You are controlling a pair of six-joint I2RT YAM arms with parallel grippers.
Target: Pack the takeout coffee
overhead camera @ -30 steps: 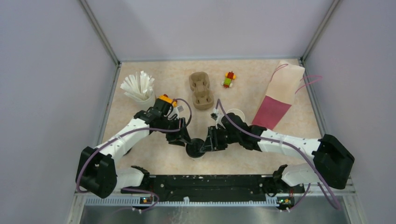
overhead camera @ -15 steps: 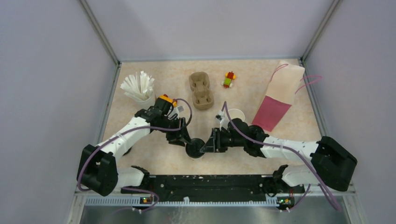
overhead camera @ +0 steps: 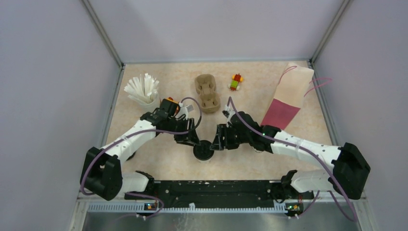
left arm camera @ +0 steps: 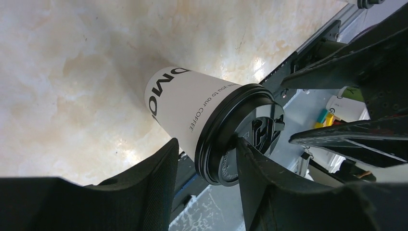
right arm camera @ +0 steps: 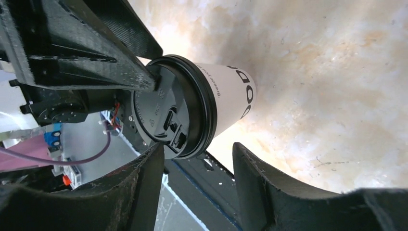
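Observation:
A takeout coffee cup (overhead camera: 203, 150) stands near the table's front edge, white with black lettering (left arm camera: 185, 103) and a black lid (right arm camera: 163, 110). My left gripper (overhead camera: 195, 141) reaches it from the upper left. In the left wrist view it (left arm camera: 207, 140) is part open around the cup's rim, one finger (left arm camera: 264, 187) lying against the lid (left arm camera: 250, 130). My right gripper (overhead camera: 217, 143) is at the cup's right side. In its own view it (right arm camera: 197, 147) stands open, and the cup (right arm camera: 226, 96) lies just beyond its tips with one fingertip (right arm camera: 156, 154) close to the lid's edge.
The brown two-hole pulp tray (overhead camera: 207, 94) lies at the back centre. A beige cup of white sticks (overhead camera: 143, 90) stands back left, a small toy (overhead camera: 235, 82) beside the tray, and a paper bag (overhead camera: 288, 96) lies back right. The black base rail (overhead camera: 216, 187) runs along the front.
The right gripper's jaws have widened and come off the lid. Both wrists and the cup shifted slightly away from the front edge. The right arm now covers the white cup seen behind it.

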